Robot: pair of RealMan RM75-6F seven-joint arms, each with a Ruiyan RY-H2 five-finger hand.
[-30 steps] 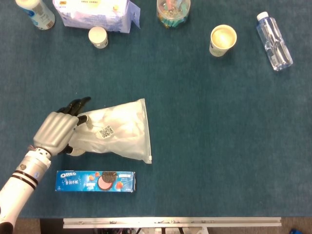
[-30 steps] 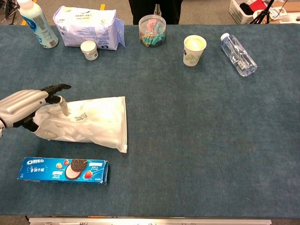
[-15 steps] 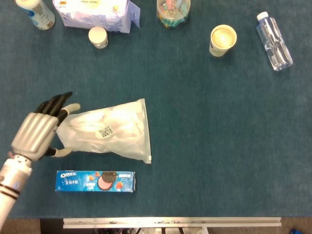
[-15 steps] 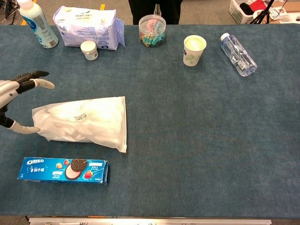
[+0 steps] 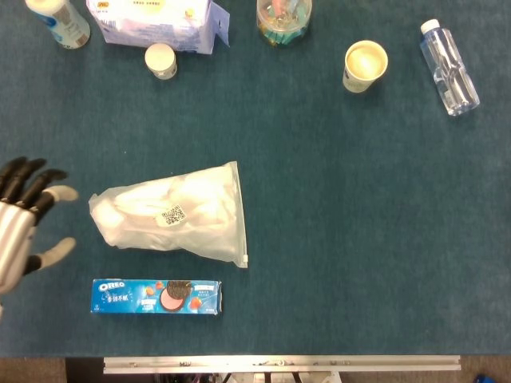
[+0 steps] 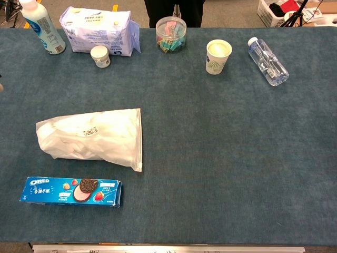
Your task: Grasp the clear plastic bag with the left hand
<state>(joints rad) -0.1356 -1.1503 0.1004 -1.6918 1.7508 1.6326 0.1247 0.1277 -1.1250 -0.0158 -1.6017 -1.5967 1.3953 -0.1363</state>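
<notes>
The clear plastic bag [image 5: 177, 215] lies flat on the blue table, its sealed edge to the right; the chest view shows the bag [image 6: 95, 137] with nothing touching it. My left hand [image 5: 22, 225] is at the far left edge of the head view, fingers spread and empty, a clear gap away from the bag's left end. In the chest view the left hand has left the frame. The right hand appears in neither view.
An Oreo box [image 5: 156, 296] lies just in front of the bag. Along the back stand a white bottle [image 5: 57, 19], a tissue pack [image 5: 156, 22], a small white jar [image 5: 161, 61], a jar of clips [image 5: 283, 19], a paper cup [image 5: 366, 65] and a water bottle [image 5: 449, 67].
My left hand let go of the bag's left end, opened its fingers and drew back to the left, out of the chest view. The bag stayed on the table.
</notes>
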